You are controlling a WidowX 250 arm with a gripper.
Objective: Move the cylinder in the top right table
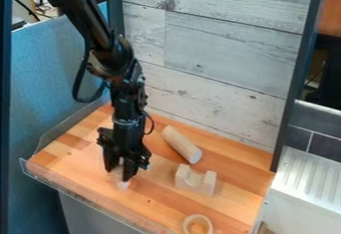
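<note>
Blue partition (53, 78) at far left. Next, black gripper (122, 172) pointing down over the left part of the wooden tabletop (156, 203), a small pale piece (122, 183) at its tip; cannot tell whether the claw is clamped on it or loose. Right of it, pale cylinder (178, 142) lying on its side, slanted, near the whitewashed plank wall (220, 54). Notched block (200, 185) just in front of the cylinder, notch upward. Ring (187, 223) by the front edge. White ribbed surface (309, 173) at far right.
</note>
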